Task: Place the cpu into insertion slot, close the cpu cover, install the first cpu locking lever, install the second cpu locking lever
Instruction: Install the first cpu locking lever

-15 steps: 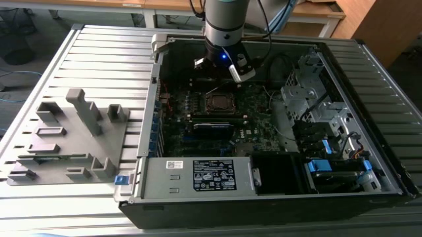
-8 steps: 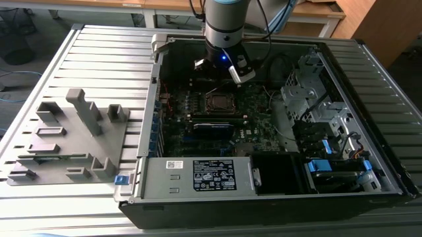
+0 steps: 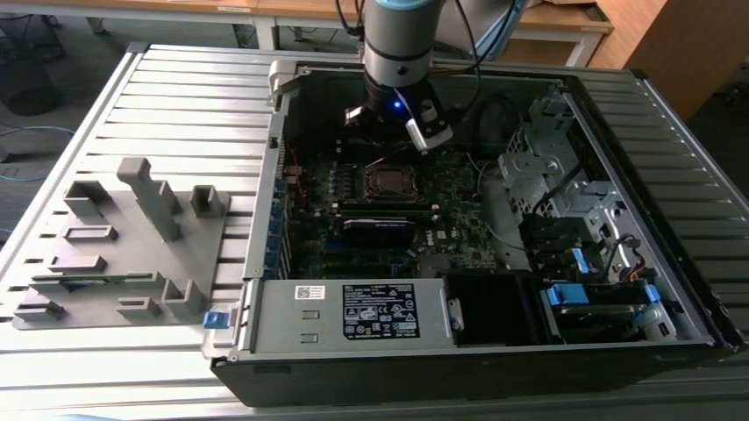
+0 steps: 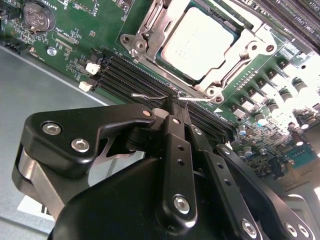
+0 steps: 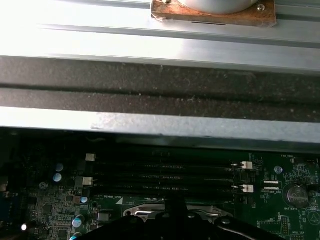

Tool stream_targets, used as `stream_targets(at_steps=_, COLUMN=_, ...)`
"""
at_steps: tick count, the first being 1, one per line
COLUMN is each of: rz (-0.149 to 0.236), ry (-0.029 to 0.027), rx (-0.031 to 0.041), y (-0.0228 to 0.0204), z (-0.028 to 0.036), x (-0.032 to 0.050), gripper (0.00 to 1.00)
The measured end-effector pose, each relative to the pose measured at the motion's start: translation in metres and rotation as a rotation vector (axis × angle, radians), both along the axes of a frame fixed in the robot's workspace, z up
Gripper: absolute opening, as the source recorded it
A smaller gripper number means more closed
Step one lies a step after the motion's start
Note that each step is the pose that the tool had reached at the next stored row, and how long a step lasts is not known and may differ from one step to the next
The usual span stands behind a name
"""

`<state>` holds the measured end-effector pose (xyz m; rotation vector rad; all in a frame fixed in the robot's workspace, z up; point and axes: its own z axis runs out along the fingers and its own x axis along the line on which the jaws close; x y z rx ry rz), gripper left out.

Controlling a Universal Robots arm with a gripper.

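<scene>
The cpu (image 4: 200, 42), a grey metallic square, lies in the insertion slot (image 3: 390, 181) on the green board. The silver cpu cover (image 4: 239, 47) lies flat around it, with the chip showing through its window. My gripper (image 4: 173, 101) hangs just beside the socket, over the black memory slots (image 4: 135, 75). Its black fingers (image 4: 175, 145) are shut together. A thin silver wire locking lever (image 4: 147, 95) crosses right at the fingertips; I cannot tell whether it is pinched or only touched. In the exterior view the arm's wrist (image 3: 395, 88) stands over the back of the open case.
The metal case wall (image 5: 160, 125) rises close behind the memory slots. A coin battery (image 4: 39, 15) sits on the board. The power supply (image 3: 351, 311) and drive bays (image 3: 562, 175) fill the case's front and the exterior view's right. A grey fixture (image 3: 117, 246) lies outside.
</scene>
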<state>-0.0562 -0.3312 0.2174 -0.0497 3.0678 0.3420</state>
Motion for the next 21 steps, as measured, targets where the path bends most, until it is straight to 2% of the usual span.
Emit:
stream_targets(at_steps=15, rz=0.000, ry=0.0001, rx=0.0000, y=0.0007, z=-0.0004, x=0.0002, gripper=0.11)
stream_targets(at_steps=21, rz=-0.016, ry=0.0001, rx=0.0000, y=0.0007, z=-0.0005, x=0.0004, gripper=0.11)
